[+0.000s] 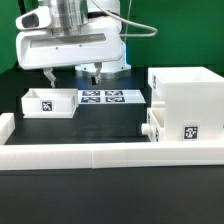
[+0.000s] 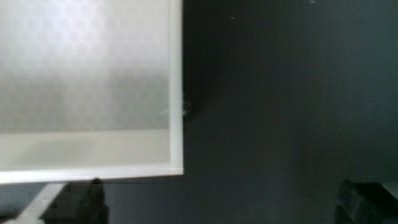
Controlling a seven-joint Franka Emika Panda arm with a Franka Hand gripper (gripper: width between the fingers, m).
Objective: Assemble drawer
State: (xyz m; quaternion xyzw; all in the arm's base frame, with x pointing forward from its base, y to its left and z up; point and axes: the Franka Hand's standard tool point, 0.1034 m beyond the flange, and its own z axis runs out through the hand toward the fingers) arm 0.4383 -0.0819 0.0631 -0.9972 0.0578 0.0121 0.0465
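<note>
Shows the gripper (image 1: 72, 76) at 11 o'clock in the exterior view, hanging above the black table (image 1: 110, 195). Stands wide open at the jaws, with one of the fingertips (image 1: 48, 75) at the edge of the loose tray (image 1: 48, 102) and the other over bare table. Holds nothing; appears clear of everything below, though the gap to the tray cannot be judged. Repeats this in the wrist view: gripper (image 2: 222, 200) spread almost across the picture, dark fingertips (image 2: 79, 202) well apart, nothing clamped between, with the loose tray (image 2: 98, 90) and bare table (image 2: 285, 100) beyond them. Puts the loose tray at 9 o'clock, tag toward the camera, just beside the marker board. Puts the drawer's housing (image 1: 186, 92) at 3 o'clock, with a second tray (image 1: 153, 129) low in it, knob pointing toward 9 o'clock. Runs the long white border wall (image 1: 90, 152) across at 6 o'clock.
</note>
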